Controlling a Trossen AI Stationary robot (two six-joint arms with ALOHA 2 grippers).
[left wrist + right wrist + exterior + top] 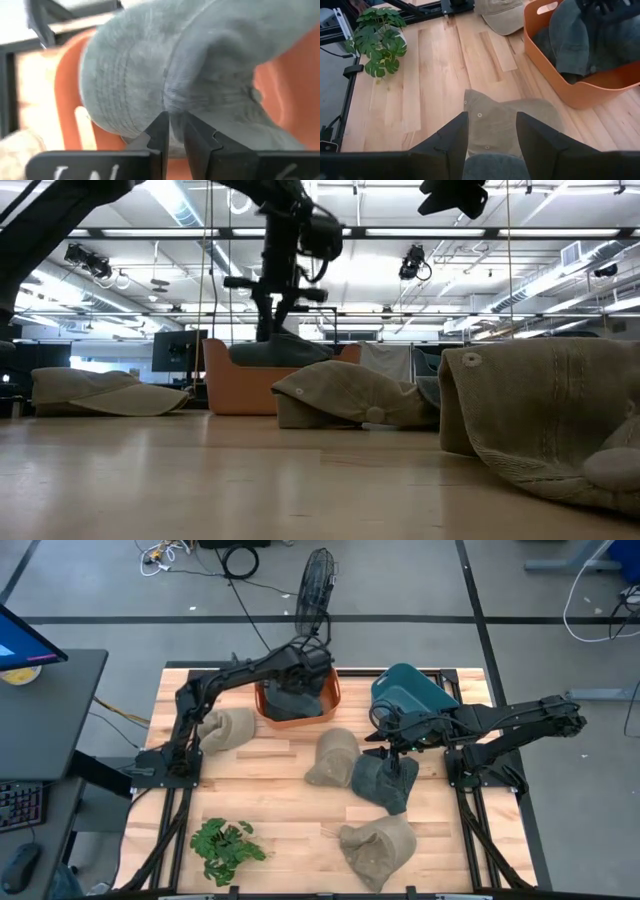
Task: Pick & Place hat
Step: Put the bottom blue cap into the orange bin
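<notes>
Place step in hand. Left pincer (172, 131) nearly clenched on grey hat (165, 75) inside orange bin (298, 712). Right pincer (490, 135) released, hovering over dark hat (383, 783) on table (280, 795). Next, by judgement: release, retract left.

Left tool (172, 131) pinched, right tool (490, 135) spread

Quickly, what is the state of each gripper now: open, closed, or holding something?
Left gripper: closed on the grey hat, over the orange bin.
Right gripper: open, above the dark hat, holding nothing.
</notes>
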